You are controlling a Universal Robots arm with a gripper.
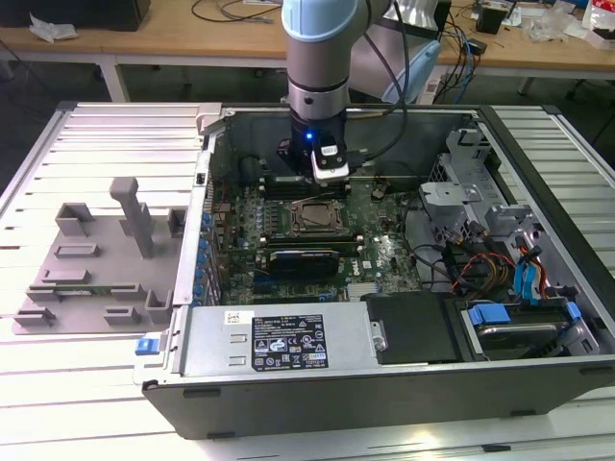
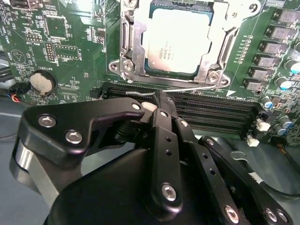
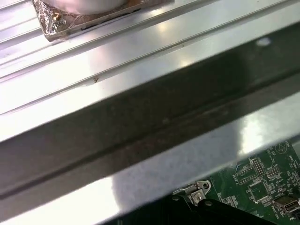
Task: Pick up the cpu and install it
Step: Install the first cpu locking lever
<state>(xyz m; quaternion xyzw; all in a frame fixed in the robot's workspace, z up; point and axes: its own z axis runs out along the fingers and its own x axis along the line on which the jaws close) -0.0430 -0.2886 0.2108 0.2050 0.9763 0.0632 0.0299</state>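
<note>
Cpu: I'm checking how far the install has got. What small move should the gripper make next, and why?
Probably nudge the socket lever toward latching: the cpu already sits in the socket frame, and the empty gripper is right beside that lever.

arm (image 1: 322, 43): pale blue and grey, blue light, black cable | pincer (image 2: 157, 110): black links, silver screws

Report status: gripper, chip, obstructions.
Black gripper shut, empty, over memory slots. Silvery square cpu seated in metal-framed socket. Nothing obstructing.
</note>
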